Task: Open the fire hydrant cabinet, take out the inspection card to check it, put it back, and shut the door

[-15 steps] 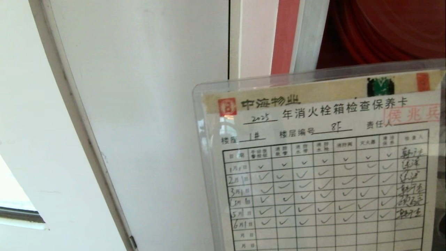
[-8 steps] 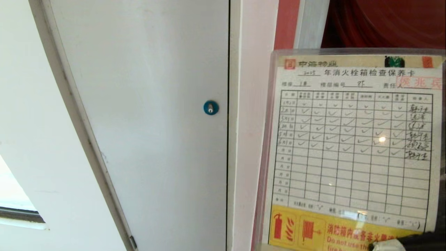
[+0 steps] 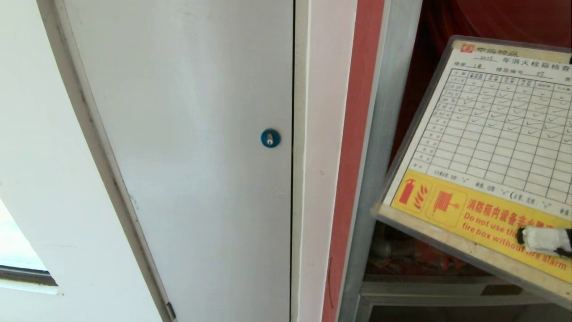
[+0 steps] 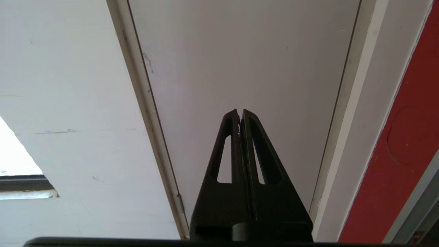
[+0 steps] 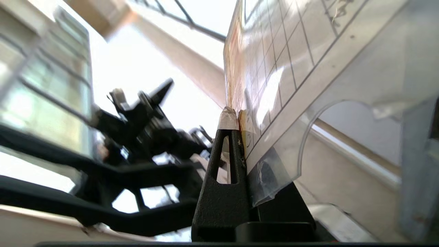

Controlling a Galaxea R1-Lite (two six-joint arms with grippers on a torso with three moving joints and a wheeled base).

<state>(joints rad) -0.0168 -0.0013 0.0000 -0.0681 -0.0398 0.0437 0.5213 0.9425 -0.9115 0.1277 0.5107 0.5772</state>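
The inspection card (image 3: 491, 134), a ticked white form with a yellow warning strip in a clear sleeve, hangs tilted at the right of the head view, in front of the open fire hydrant cabinet. The cabinet shows its silver frame (image 3: 384, 134) and dark red interior (image 3: 469, 18). My right gripper (image 3: 543, 239) is shut on the card's lower edge with a white-taped fingertip on the yellow strip. The right wrist view shows the same gripper (image 5: 236, 115) pinching the card (image 5: 291, 51). My left gripper (image 4: 240, 111) is shut and empty, parked before the panel door. The door is in view.
A grey-white panel door (image 3: 187, 156) with a blue round lock (image 3: 270, 137) fills the middle of the head view. A white post (image 3: 319, 156) and a red strip (image 3: 357, 134) separate it from the cabinet. A metal ledge (image 3: 424, 286) crosses the cabinet below the card.
The card has drawn back from the camera, shifted right and tipped so that its top leans away. The blue lock and the cabinet frame are uncovered. The left arm has not moved.
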